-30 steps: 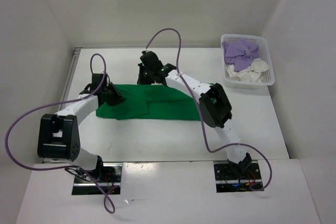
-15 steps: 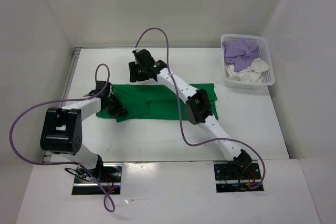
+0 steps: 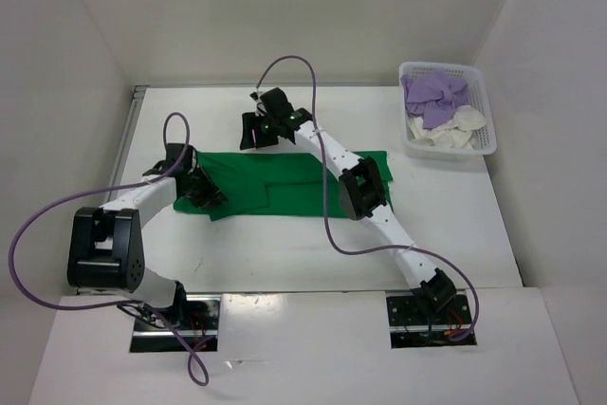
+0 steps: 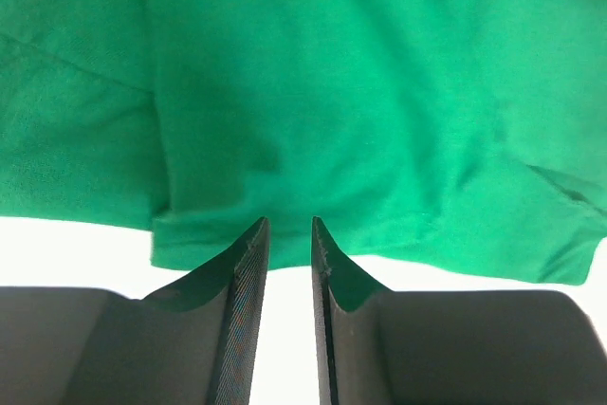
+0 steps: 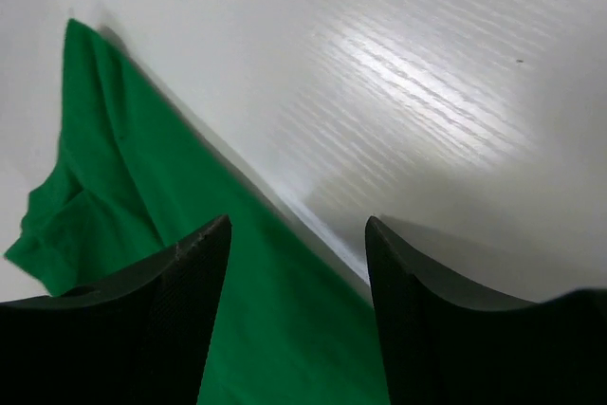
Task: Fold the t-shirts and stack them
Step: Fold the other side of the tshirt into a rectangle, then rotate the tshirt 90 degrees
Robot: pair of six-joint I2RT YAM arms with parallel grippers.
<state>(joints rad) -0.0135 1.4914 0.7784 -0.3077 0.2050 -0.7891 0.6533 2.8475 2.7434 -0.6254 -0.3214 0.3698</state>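
The bright green t-shirt (image 3: pixel 285 187) lies spread and partly folded on the white table. My left gripper (image 3: pixel 207 194) sits low at the shirt's left end; in the left wrist view its fingers (image 4: pixel 288 234) stand a narrow gap apart with the cloth's edge and bare table between them, and the green cloth (image 4: pixel 332 92) lies just past the tips. My right gripper (image 3: pixel 254 135) hovers over the shirt's far edge, jaws wide open (image 5: pixel 297 225) and empty, with green cloth (image 5: pixel 104 168) below. The lavender t-shirt (image 3: pixel 432 97) and the cream t-shirt (image 3: pixel 460 125) lie crumpled in the basket.
A white lattice basket (image 3: pixel 450 151) stands at the back right corner of the table. White walls close in the table on the left, back and right. The right arm's elbow (image 3: pixel 363 187) hangs over the shirt's right part.
My right gripper has opened wide, and its arm has swung so the elbow sits further left. The left gripper has opened slightly and barely moved.
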